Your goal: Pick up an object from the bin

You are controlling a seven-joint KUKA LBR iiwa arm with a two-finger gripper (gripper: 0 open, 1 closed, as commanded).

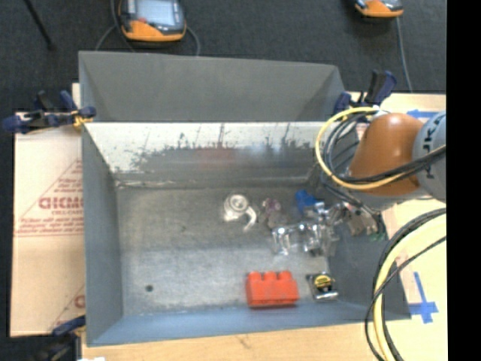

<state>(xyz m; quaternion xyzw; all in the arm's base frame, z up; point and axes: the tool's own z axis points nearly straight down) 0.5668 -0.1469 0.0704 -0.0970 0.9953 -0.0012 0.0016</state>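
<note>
My gripper is low in the right part of the bin, reaching in from the right under the orange wrist cover. Just left of it lies a small clear, shiny thing, touching or nearly touching it. A small blue thing sits right behind the gripper. A yellow and black tape measure lies in front of it, near the bin's front wall. A red block with studs on top rests to the left of the tape measure.
A clear round cup-like thing and a pale purple see-through piece lie near the middle of the bin floor. The arm with its yellow and black cables crosses the bin's right rim.
</note>
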